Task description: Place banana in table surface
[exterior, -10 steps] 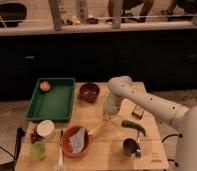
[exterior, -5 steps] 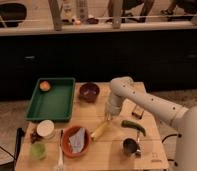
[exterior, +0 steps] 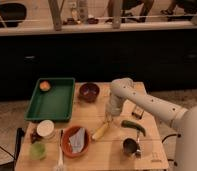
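The pale-yellow banana (exterior: pixel 100 131) lies on the light tan table surface (exterior: pixel 117 152), just right of the orange-brown bowl, with its upper end pointing toward the gripper. My gripper (exterior: pixel 109 119) points down right above that upper end; I cannot tell whether it touches the fruit. The white arm reaches in from the right, with its elbow (exterior: pixel 120 88) above the table's middle.
A green tray (exterior: pixel 54 106) holding an orange fruit (exterior: pixel 44 85) sits at the left. Also on the table are a dark brown bowl (exterior: pixel 89 91), an orange-brown bowl with a pale packet (exterior: pixel 75 140), a white bowl (exterior: pixel 45 128), a green cup (exterior: pixel 38 150), a dark green vegetable (exterior: pixel 133 126) and a metal cup (exterior: pixel 130 146).
The arm has shifted slightly to the right. The banana lies slightly further right and nearer the front on the table.
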Available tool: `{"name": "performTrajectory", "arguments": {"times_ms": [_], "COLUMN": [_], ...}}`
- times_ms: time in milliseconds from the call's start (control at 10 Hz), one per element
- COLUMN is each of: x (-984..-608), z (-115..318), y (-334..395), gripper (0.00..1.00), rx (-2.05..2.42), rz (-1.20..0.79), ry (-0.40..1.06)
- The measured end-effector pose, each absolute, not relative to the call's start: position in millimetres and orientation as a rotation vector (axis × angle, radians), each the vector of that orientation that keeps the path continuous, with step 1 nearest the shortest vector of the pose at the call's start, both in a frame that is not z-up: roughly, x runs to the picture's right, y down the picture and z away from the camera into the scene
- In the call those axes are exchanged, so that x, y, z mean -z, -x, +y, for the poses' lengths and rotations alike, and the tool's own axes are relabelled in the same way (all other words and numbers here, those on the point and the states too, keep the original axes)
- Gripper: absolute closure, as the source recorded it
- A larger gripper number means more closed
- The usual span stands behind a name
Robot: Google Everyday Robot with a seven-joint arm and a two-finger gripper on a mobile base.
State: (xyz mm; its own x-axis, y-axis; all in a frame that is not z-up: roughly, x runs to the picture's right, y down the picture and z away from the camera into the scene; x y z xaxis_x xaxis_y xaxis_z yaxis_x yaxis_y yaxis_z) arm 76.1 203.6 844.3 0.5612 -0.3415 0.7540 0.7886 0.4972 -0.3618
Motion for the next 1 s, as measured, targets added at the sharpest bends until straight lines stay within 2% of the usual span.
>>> {"name": "performTrajectory", "arguments": {"times_ms": [100,300,400,700,800,1000], "x": [-844.5,-845.8,-845.8,-846.5,-846.7,-846.1], "z": [203.5,202.7,203.2,204.1,204.1,204.6], "y": [-75.9,-74.7,-74.9,-74.4,-74.3,-73.7], "gripper": [0.94,0.69,0.61,0.28,0.23,0.20], "rx": [0.748,0.743,0.743,0.744,0.746,0.752], "rz": [-0.666,-0.667,-0.666,-0.662,-0.661,-0.661], "ry": [0.767,0.763,0.767,0.776,0.778,0.785]}}
